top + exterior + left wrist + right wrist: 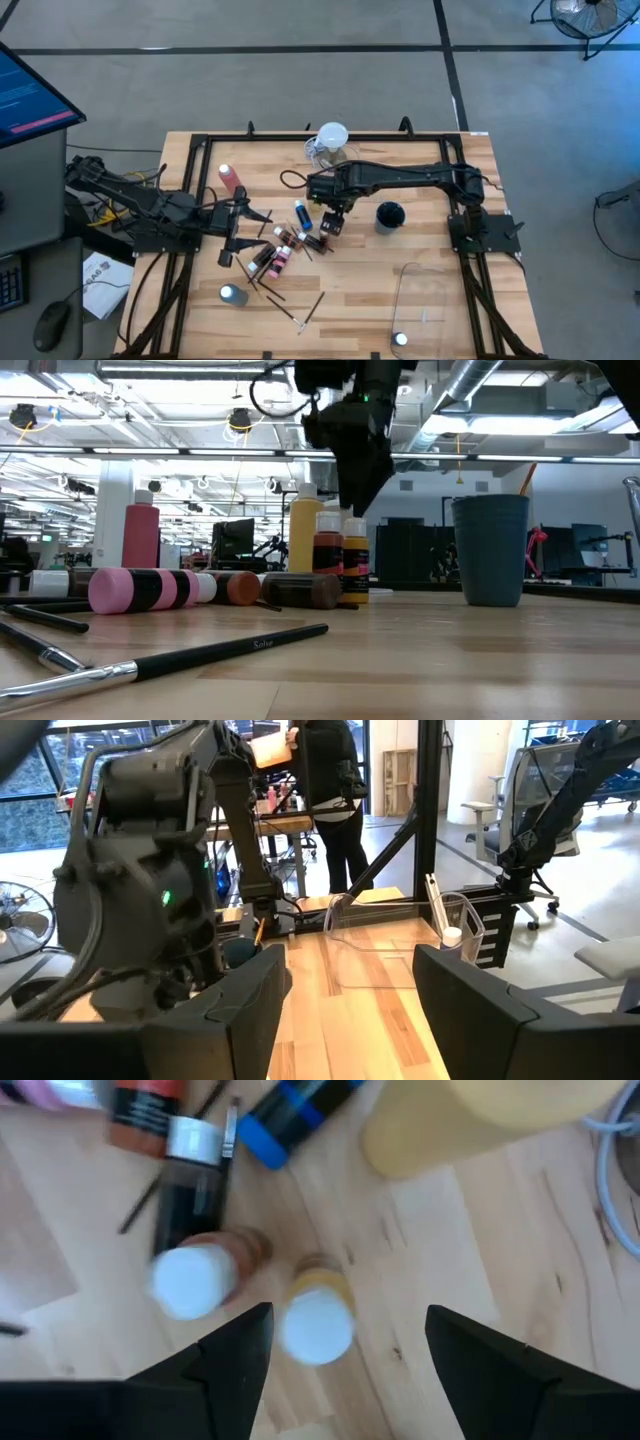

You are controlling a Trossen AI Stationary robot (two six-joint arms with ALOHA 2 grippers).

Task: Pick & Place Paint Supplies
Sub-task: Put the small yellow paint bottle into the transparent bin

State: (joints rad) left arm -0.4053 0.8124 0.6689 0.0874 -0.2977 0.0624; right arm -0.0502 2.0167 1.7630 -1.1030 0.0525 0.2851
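Note:
The paint supplies lie clustered mid-table (285,245): small white-capped bottles, a blue one lying on its side (290,1115), and thin dark brushes (230,650). A small yellow bottle (353,570) and a red-brown one (328,555) stand upright beside the tall yellow squeeze bottle (305,530). My right gripper (345,1350) hangs open, pointing down, just above the yellow bottle's white cap (317,1325) without touching it. A pink-red squeeze bottle (230,178) stands at the far left. My left gripper (350,1010) waits open at the table's left, held level.
A dark blue cup (389,215) stands right of the cluster. A clear jug with a white round top (330,145) is at the far edge. A clear container (425,305) lies at the near right. A person stands beyond the table (335,790).

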